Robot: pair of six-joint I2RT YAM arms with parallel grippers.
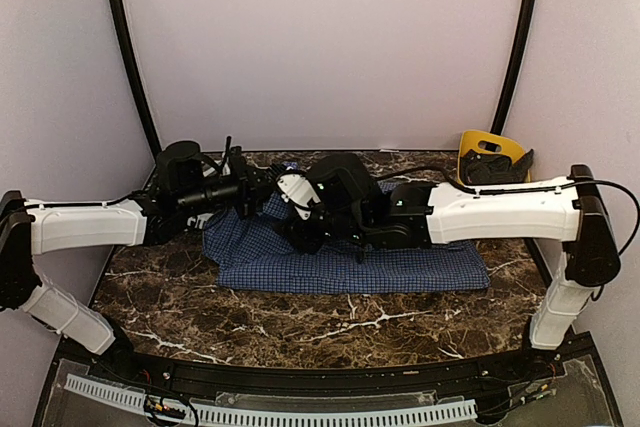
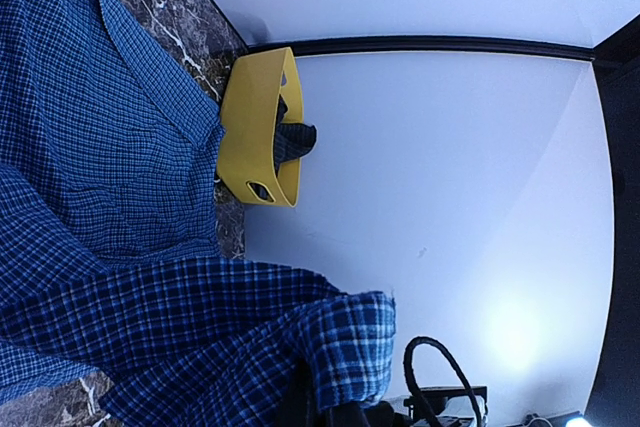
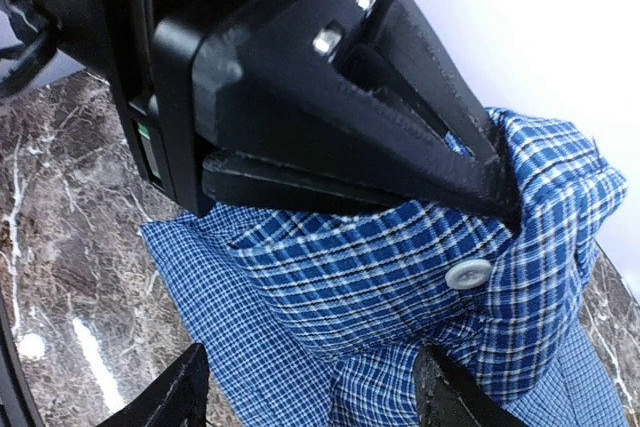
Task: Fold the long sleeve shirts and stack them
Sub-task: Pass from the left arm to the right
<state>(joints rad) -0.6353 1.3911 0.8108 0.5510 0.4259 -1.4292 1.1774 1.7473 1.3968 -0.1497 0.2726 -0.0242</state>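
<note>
At the tip of the left pincer (image 3: 495, 197), the jaws are shut on a raised fold of the blue shirt (image 1: 400, 267), pinching the cloth right at its edge, just above a white button (image 3: 468, 273). Close beneath it the right pincer (image 3: 320, 397) stands open, its fingers spread to either side of the hanging cloth and holding nothing. Most of the shirt lies spread across the far middle of the marble table (image 1: 300, 327), one end bunched up under the two wrists. At the far right corner sits the yellow bin (image 2: 255, 127) with a dark cloth (image 2: 295, 139) in it, probably the other shirt.

Risks, as I judge them: the hold is thin and near the tips, so a pull could slip the fold free. The wrists are crowded together, so a careless move could knock them. Dragging may rumple the flat part
</note>
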